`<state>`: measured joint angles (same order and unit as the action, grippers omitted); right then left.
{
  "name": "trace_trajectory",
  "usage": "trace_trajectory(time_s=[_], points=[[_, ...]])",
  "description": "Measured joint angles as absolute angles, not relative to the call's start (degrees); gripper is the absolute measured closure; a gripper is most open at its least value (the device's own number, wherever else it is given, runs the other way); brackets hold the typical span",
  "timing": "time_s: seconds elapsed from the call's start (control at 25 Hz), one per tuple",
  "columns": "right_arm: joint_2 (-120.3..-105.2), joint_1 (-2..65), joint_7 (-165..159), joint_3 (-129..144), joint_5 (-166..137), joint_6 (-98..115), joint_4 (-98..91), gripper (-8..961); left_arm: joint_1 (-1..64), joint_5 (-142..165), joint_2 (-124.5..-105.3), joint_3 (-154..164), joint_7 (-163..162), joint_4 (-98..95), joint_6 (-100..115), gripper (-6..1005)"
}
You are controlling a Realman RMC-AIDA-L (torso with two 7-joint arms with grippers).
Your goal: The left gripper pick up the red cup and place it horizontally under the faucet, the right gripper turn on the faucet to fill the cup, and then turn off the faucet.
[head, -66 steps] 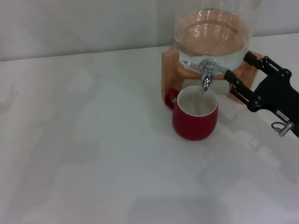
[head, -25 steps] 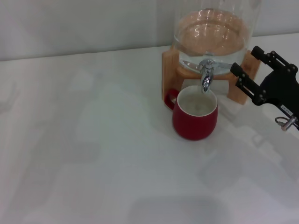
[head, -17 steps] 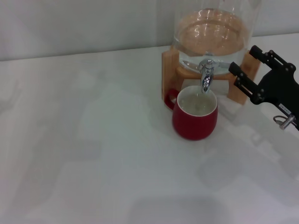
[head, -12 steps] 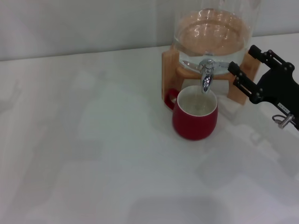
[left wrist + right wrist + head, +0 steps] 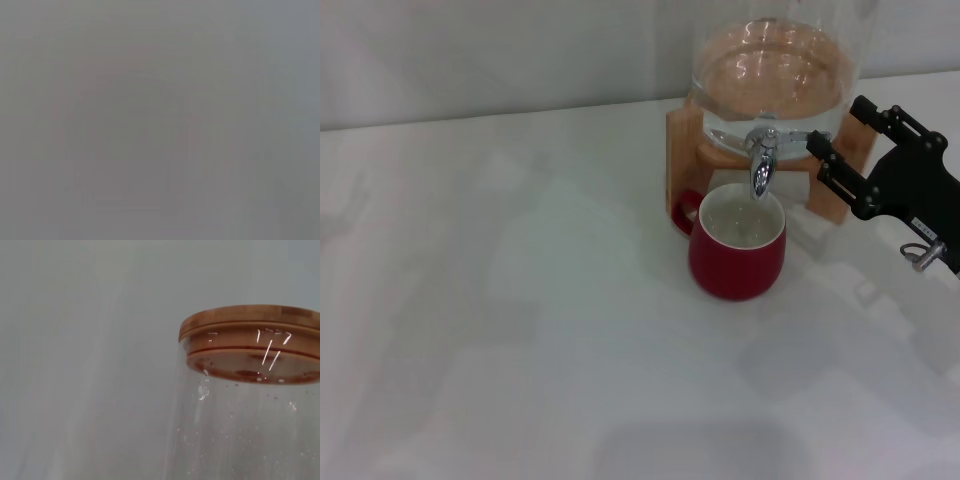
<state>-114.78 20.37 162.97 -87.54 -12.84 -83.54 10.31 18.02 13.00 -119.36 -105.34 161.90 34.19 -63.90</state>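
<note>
The red cup (image 5: 737, 256) stands upright on the white table, directly below the faucet (image 5: 762, 162), with pale liquid inside and its handle toward the wooden stand (image 5: 684, 150). The faucet's chrome spout points down into the cup. I cannot tell whether water is running. My right gripper (image 5: 837, 125) hovers just right of the faucet, open, with nothing between its flat jaws, and its near finger is at the lever. The left gripper is out of view, and the left wrist view is plain grey.
The glass dispenser (image 5: 772, 70) holds water and sits on the wooden stand at the back of the table. Its wooden lid (image 5: 252, 335) fills part of the right wrist view. A pale wall runs behind the table.
The right gripper drew back a little to the right from the faucet, then edged slightly left toward it again. The cup has stayed put.
</note>
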Motion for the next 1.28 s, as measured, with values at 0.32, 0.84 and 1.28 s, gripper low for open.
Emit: trace_trajectory(time_s=[0.32,0.84,1.28], points=[[-114.78,20.39,163.06,-87.68,-12.84,-83.47,10.31,336,18.02,13.01,-119.36,-105.3,161.9,34.05,-63.9,111],[-114.78,18.63,163.13,-87.67,-12.9,-85.8,10.22,336,17.82,13.01,-119.36,-105.32,161.9,34.13,-63.94,111],[-114.79,13.57,162.99,-90.44,-11.56,-90.29,9.42,336,17.77,13.0,-119.36,-105.83,161.89,33.94,-64.0,111]])
